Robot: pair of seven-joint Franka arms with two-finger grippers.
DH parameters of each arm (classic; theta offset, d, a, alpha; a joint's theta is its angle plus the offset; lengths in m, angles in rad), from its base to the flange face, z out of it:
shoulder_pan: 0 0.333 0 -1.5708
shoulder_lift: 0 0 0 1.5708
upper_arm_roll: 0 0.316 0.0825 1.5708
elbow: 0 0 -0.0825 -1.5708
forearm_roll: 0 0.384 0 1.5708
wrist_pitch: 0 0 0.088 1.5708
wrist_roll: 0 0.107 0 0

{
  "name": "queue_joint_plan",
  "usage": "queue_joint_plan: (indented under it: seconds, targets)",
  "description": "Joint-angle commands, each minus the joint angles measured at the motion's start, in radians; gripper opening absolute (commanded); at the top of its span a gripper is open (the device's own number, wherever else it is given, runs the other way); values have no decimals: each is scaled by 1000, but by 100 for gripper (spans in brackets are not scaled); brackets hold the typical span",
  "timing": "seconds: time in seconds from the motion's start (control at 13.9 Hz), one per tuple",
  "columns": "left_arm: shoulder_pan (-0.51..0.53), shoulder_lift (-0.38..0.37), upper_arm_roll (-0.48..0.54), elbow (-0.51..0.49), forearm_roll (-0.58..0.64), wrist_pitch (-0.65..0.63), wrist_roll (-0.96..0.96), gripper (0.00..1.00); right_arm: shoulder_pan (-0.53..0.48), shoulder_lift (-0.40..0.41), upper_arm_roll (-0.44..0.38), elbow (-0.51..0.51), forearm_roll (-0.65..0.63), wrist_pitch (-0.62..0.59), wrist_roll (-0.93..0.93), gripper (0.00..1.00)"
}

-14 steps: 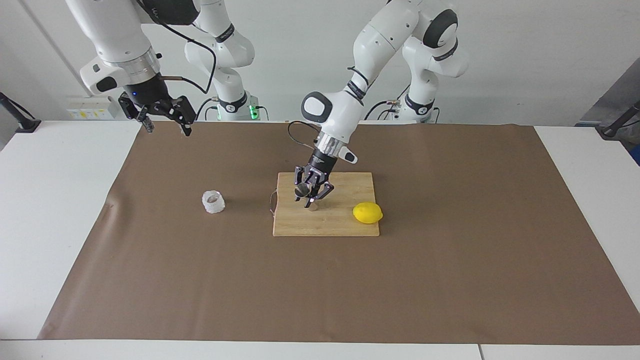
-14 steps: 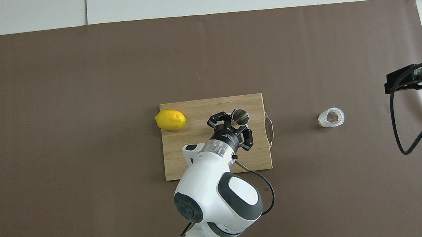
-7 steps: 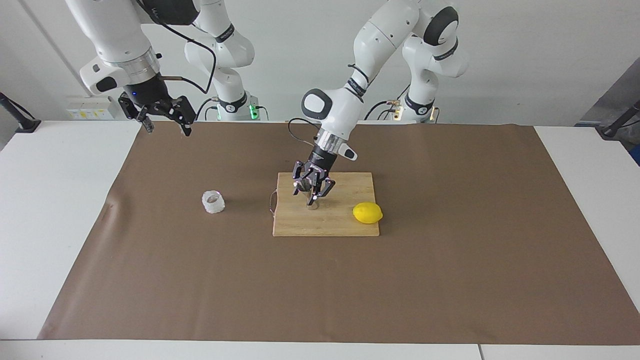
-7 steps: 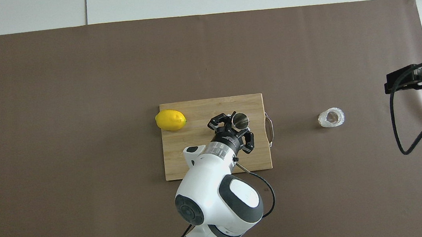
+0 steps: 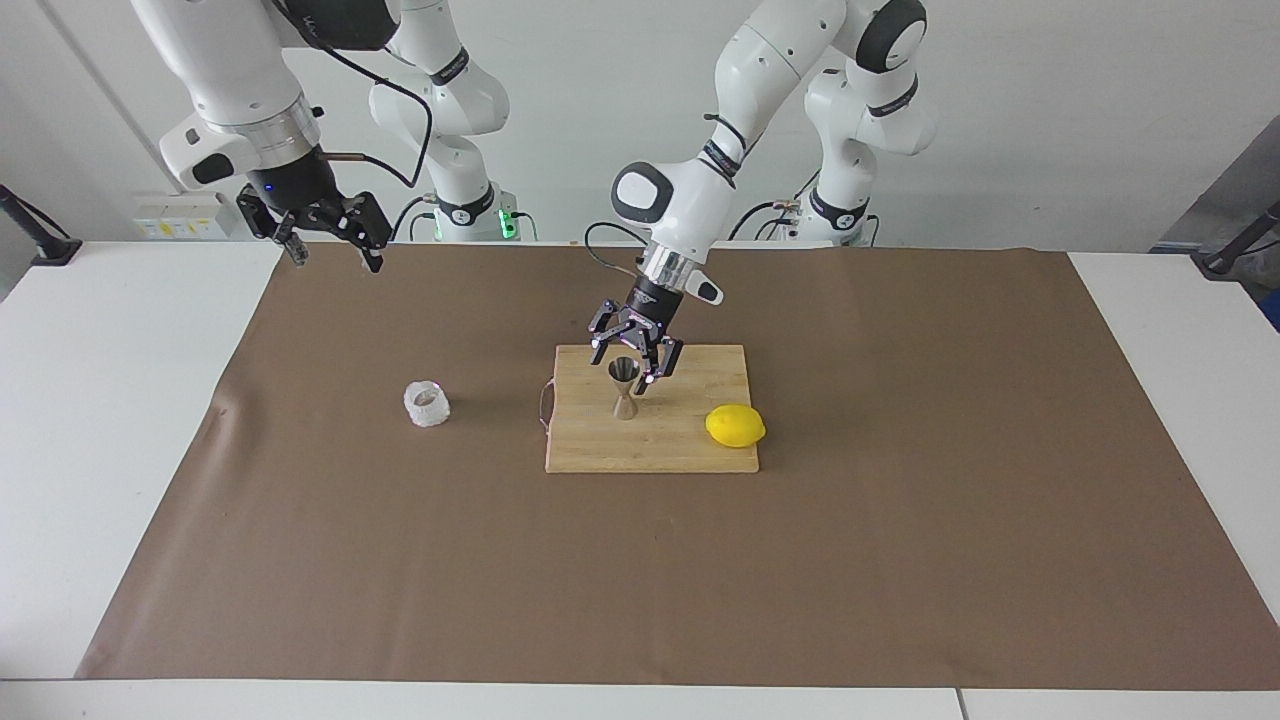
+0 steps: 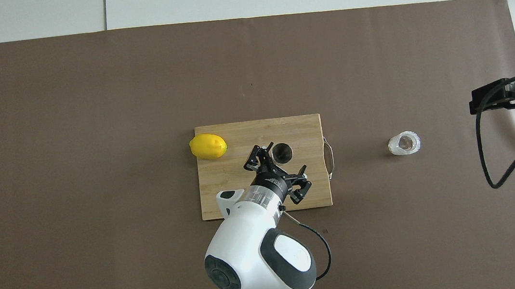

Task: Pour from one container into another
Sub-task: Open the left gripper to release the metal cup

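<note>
On the cutting board [image 5: 690, 445] stands the jigger [image 5: 624, 388]; above it left gripper [image 5: 633, 360] hangs wide, empty; right gripper [image 5: 330, 250], waiting, wide too.

The table carries 1 steel jigger [image 5: 624, 389], 1 whitish textured cup [image 5: 426, 404], 1 lemon [image 5: 735, 426], 1 wooden cutting board [image 5: 680, 455] and 1 brown mat [image 5: 900, 500].
</note>
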Motion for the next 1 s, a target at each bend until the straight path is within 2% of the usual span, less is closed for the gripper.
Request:
queue_joint_plan:
  seconds: [0.0, 0.36, 0.5, 0.72, 0.93]
  targets:
    - [-7, -106, 11, -95, -14, -61, -15, 100, -18, -8, -7, -8, 30, -16, -20, 100]
    - [64, -231, 19, -175, -13, -223, -14, 100, -41, -8, -9, -8, 30, -16, -20, 100]
    - [108, -249, 20, -177, -8, -269, -9, 100, -39, -10, -7, -8, 30, -22, -20, 100]
    - [203, -260, 23, -165, 13, -406, -10, 100, -33, -17, -6, -32, 30, -14, -22, 100]
    - [290, -275, 25, -163, 101, -548, -14, 100, -25, -39, 6, -83, 30, 36, -57, 100]
